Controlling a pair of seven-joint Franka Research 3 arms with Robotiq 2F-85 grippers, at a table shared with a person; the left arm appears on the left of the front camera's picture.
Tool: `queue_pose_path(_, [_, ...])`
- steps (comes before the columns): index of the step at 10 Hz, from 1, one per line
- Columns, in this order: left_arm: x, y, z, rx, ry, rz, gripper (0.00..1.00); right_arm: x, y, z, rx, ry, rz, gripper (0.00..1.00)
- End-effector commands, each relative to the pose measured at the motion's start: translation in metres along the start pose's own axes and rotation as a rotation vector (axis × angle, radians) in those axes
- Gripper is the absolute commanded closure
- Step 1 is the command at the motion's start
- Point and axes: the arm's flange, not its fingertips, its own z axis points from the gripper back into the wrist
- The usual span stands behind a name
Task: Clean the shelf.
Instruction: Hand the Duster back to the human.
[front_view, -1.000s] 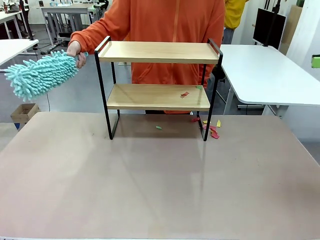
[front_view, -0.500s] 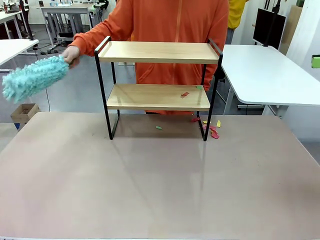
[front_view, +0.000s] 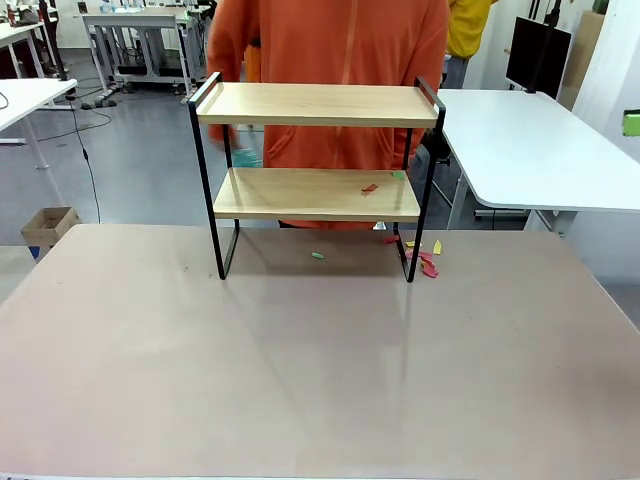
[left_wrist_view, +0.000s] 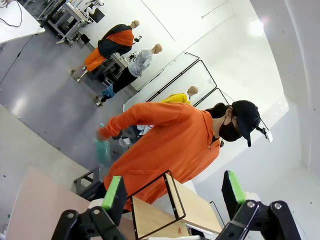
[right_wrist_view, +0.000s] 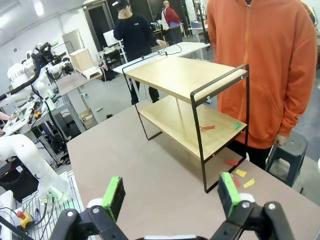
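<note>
Looking across: you see a bare pinkish counter (front_view: 320, 360) in a workshop with white tables and a grey floor.
Shelf: the shelf (front_view: 316, 178) stands upright at the counter's far middle, long axis running left-right.
Scraps: coloured paper scraps (front_view: 425, 262) lie beside its right leg.
End effectors: your left end effector (left_wrist_view: 172, 192) and right end effector (right_wrist_view: 170, 195) are both spread wide, holding nothing.

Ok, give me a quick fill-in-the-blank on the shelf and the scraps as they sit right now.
1. The shelf has ___ wooden boards.
2. The red scrap lies on the ___ board.
3. The yellow scrap lies on the table, beside the shelf's ___ legs as seen from the front.
4. The person behind the shelf wears an ___ top.

Missing words: two; lower; right; orange
</note>
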Motion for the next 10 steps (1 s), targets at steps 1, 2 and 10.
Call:
queue_pose_path(1, [-0.0032, 0.0003, 0.0002, -0.003, -0.012, 0.010, 0.00, 0.0025, -0.0015, -0.0012, 0.004, -0.025, 0.006, 0.00])
queue_pose_path(2, [-0.0032, 0.0003, 0.0002, -0.003, -0.012, 0.010, 0.00, 0.0025, -0.0015, -0.0012, 0.004, -0.025, 0.006, 0.00])
queue_pose_path(10, [-0.0032, 0.0003, 0.0002, -0.003, -0.012, 0.010, 0.00, 0.0025, -0.0015, -0.0012, 0.004, -0.025, 0.006, 0.00])
